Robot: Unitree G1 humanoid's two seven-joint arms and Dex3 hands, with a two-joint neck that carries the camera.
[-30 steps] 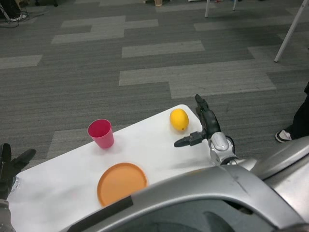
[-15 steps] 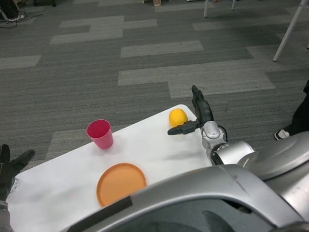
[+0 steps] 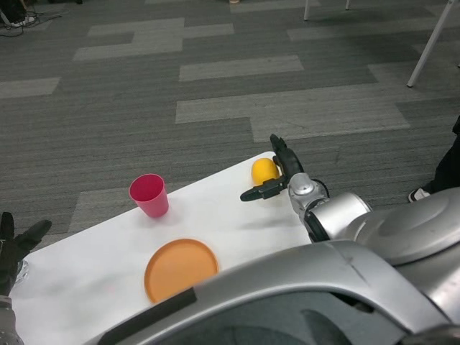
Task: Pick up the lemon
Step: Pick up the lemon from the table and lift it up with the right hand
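A: Where is the lemon point(image 3: 263, 170) seen?

B: It is seen near the far right corner of the white table point(image 3: 215, 215). It sits on the table top, close to the edge.

A: What is seen of the right hand point(image 3: 277, 176)?

B: The right hand is spread around the lemon. One black finger is stretched up past the lemon's right side. Another one is stuck out flat to the left, below the lemon. The lemon is framed between them. Whether the fingers are touching the lemon cannot be told, because the hand covers part of it. No squeeze on the lemon is seen.

A: And the left hand point(image 3: 13, 244)?

B: It is seen at the left edge of the picture, by the near left side of the table. Its fingers are held apart and nothing is held in it.

A: What else is placed on the table?

B: A pink cup point(image 3: 149, 195) is stood upright on the left part of the table, well apart from the lemon. An orange plate point(image 3: 180, 268) is laid flat nearer to the robot, below the cup. A dark shoe point(image 3: 418, 194) of a person is seen on the grey carpet point(image 3: 215, 86) at the right edge.
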